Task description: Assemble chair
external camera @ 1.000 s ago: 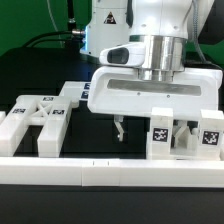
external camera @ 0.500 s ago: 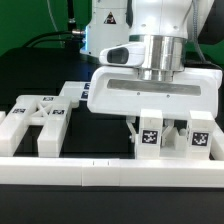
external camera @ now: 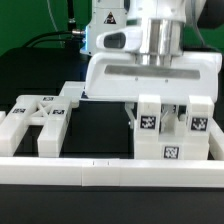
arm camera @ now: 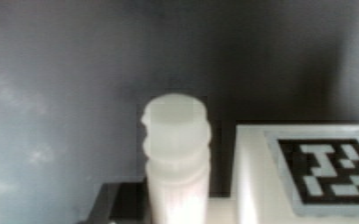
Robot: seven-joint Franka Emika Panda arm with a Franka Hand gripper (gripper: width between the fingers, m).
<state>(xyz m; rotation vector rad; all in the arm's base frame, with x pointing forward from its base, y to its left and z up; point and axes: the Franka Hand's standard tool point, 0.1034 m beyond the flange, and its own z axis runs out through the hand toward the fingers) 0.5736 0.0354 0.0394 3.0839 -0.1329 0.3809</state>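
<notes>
We see the gripper over one chair frame at the exterior view's right, showing three tags; the jaws have closed on it; other chair parts lie left, behind one border rail.

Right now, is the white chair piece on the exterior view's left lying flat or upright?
Lying flat: the chair piece rests low on the black table, its tags facing up.

Chair pcs behind border rail
</notes>
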